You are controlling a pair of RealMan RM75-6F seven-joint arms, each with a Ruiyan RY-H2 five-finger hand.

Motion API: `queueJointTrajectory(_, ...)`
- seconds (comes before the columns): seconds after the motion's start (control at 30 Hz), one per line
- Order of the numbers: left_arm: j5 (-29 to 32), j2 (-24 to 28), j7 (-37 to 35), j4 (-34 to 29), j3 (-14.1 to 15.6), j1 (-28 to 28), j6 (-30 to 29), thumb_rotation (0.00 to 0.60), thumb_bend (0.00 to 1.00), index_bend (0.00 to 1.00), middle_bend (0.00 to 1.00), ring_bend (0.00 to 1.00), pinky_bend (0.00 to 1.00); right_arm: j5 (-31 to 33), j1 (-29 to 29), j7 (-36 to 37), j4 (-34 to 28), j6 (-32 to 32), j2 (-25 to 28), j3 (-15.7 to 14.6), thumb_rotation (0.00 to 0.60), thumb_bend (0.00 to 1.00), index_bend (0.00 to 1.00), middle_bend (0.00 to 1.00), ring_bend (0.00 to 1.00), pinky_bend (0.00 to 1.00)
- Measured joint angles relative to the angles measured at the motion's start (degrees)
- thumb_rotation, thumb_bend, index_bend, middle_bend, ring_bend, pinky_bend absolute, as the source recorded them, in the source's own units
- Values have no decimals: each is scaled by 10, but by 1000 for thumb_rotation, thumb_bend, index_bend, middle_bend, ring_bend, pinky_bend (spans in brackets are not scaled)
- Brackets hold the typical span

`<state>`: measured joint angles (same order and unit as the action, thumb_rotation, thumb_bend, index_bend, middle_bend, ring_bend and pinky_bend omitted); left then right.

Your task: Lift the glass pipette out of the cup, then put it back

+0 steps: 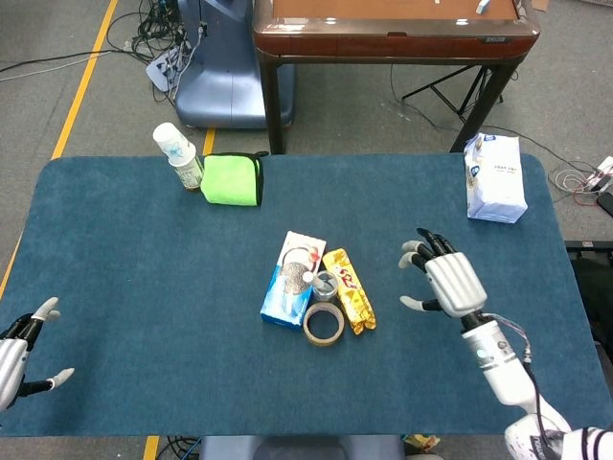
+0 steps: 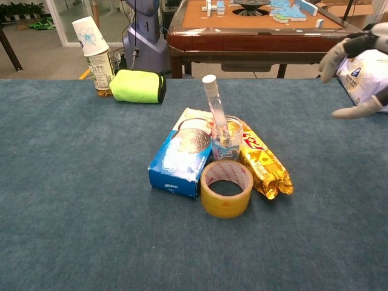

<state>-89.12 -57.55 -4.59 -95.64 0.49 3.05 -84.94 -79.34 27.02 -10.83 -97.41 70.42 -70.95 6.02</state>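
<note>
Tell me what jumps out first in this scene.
A glass pipette stands tilted in a small cup at the table's centre, hemmed in by a blue box, a tape roll and a gold snack pack. The right hand hovers open off to the right, holding nothing.

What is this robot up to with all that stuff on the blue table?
Right now it is handling nothing. The glass pipette stands tilted in the small clear cup, among a tape roll, a blue box and a yellow snack pack. The right robot hand hovers open, well to the side of the cup. The left robot hand sits open at the table's near corner.
</note>
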Motion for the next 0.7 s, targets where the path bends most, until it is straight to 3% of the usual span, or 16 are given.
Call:
queueJointTrajectory(0.27,0,-7,15,-1,2,5,10,600,86,47,249,190,380,31,-81,-99,-58,57,83,-45,600,98,424,269,93,139)
queueJointTrajectory(0.7,-28,-44,11,34,-4,11,-13,600,86,66,249,189,380,13,-176,-89,-19,170,71,-68,600,107,424,269,93,139)
